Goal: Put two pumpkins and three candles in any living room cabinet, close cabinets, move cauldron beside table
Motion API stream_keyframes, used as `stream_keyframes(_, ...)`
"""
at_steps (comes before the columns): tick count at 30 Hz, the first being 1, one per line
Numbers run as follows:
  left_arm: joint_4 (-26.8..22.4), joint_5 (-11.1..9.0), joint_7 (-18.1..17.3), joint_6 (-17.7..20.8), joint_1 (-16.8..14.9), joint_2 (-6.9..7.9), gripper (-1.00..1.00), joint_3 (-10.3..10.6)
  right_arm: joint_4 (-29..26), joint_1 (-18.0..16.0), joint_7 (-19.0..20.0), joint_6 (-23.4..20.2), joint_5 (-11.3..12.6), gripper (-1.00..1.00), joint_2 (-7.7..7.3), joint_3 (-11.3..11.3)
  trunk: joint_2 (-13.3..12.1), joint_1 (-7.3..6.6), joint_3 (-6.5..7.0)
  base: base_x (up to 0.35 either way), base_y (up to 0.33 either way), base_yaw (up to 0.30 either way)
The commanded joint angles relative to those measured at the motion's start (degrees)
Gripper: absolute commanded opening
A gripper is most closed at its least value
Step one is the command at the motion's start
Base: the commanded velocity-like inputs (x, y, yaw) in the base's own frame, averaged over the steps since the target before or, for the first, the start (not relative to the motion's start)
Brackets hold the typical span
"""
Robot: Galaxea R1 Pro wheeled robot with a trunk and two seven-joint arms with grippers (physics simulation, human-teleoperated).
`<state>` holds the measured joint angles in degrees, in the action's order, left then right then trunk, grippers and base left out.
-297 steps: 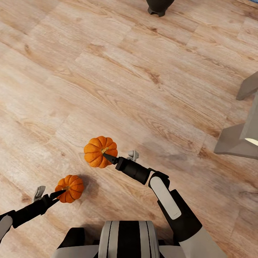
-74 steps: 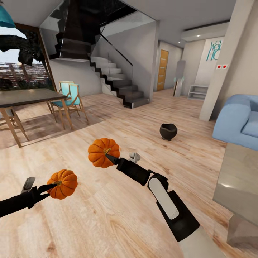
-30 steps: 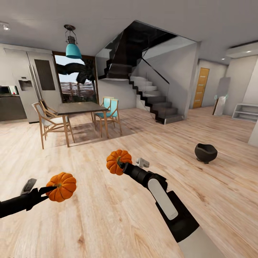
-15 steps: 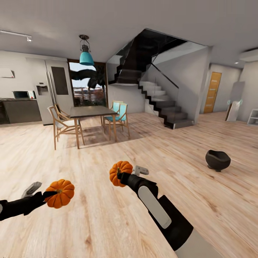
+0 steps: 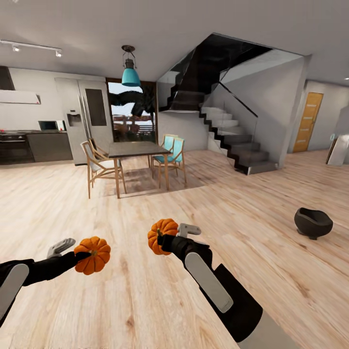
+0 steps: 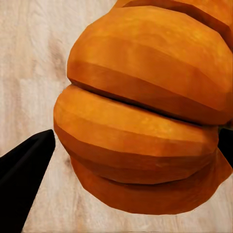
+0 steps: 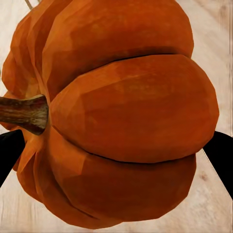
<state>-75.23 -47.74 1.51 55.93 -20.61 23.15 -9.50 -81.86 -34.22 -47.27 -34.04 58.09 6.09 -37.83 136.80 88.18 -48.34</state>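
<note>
Head view: left tool (image 5: pixel 80 255) and right tool (image 5: pixel 161 239) each clamp a pumpkin (image 5: pixel 93 254).

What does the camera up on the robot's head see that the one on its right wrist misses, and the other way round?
Head view alone: the round black cauldron on the floor, the dark dining table, the staircase, and the left end effector shut on a second orange pumpkin.

Right wrist view alone: the brown stem close up.

Both: the ribbed orange pumpkin in the right end effector, and light wood plank floor.
</note>
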Motion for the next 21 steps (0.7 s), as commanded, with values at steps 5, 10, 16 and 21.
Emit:
stream_keyframes(5,-1.6,-0.3,2.8,0.2,0.0,-1.03,-1.00,1.6,-1.3,-0.1,-3.6,-1.1,0.7,-1.00,-0.02,-0.1,-2.0,-1.12,0.43,0.000,0.000,0.176)
stream_keyframes(10,-1.9,-0.3,4.9,0.2,0.0,-2.54,-1.00,2.0,-1.2,-0.1,-4.0,-1.2,0.7,-1.00,-0.02,0.0,-4.0,-2.22,0.91,0.000,0.000,0.176)
stream_keyframes(16,-1.9,-0.3,5.3,0.2,0.0,-2.58,-1.00,2.0,-1.1,-0.1,-4.0,-1.1,0.6,-1.00,-0.02,0.0,-6.4,-3.53,1.50,0.000,0.000,0.173)
stream_keyframes(21,-1.9,-0.4,5.3,0.3,0.0,-2.59,-1.00,2.0,-1.0,-0.1,-4.0,-1.0,0.6,-1.00,-0.02,0.0,-8.4,-4.63,1.99,0.000,0.000,0.172)
